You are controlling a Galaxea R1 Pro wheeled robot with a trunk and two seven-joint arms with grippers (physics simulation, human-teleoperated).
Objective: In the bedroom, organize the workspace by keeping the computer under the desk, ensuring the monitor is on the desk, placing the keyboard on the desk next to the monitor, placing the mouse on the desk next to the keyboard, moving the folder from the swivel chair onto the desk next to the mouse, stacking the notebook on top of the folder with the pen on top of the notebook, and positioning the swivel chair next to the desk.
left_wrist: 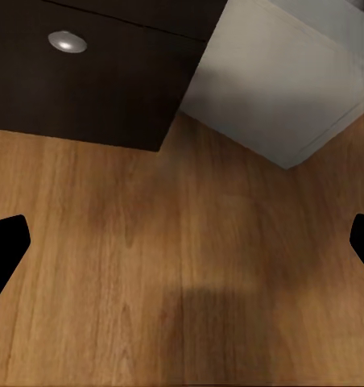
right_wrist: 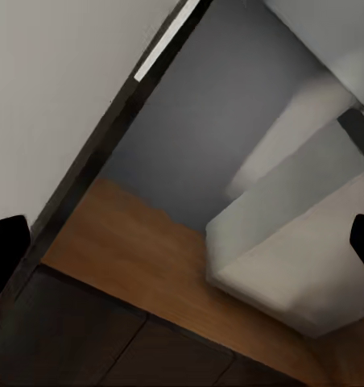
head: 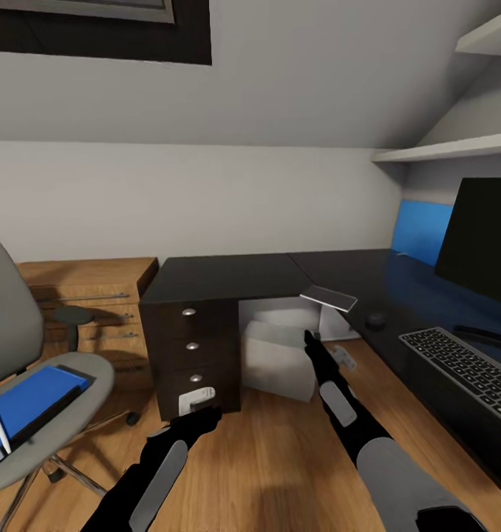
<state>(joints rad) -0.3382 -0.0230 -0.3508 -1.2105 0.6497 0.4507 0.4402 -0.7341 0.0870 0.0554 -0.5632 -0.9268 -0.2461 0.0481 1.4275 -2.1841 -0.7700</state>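
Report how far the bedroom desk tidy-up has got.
Done: computer under the desk; monitor, keyboard and mouse on it. In hand: nothing; both pincers empty. Left: folder and pen on the swivel chair, chair apart from desk.

The long black L-shaped desk [head: 228, 275] stands against the wall. Its black drawer unit with round silver knobs [head: 192, 347] sits under its left part. The light grey box-shaped computer [head: 278, 357] stands on the wooden floor [head: 265, 458] under the desk, just right of the drawers. On the desk's right side, the wide flat black monitor [head: 481, 240] stands behind the slim keyboard with black keys [head: 466, 363]. A small dark mouse [head: 375, 320] lies left of the keyboard. The grey upholstered swivel chair [head: 18, 355] stands far left, apart from the desk. The bright blue flat folder [head: 30, 399] lies on its seat.
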